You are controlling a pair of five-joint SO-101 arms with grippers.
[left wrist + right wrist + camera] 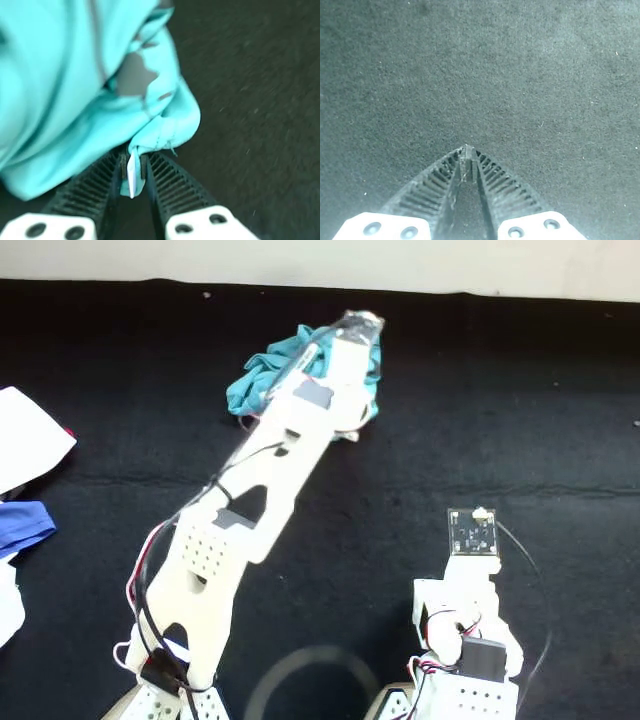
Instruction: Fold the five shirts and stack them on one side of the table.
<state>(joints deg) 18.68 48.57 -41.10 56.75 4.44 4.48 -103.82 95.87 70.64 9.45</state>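
My left jaws were clenched on an edge of the teal shirt, which lay crumpled on the black worktop at the upper middle of the high view. My right jaws were pressed together on nothing, at the lower right. I judged the step to be spreading this shirt before folding. The next move would need a pull to flatten it, probably with my right jaws on another corner.

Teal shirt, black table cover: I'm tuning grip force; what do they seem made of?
Teal shirt: soft matte fabric, likely cotton knit; it crumples into loose folds, with a stitched hem. Black table cover: matte, felt-like cloth, going by its fuzzy, lint-speckled surface.
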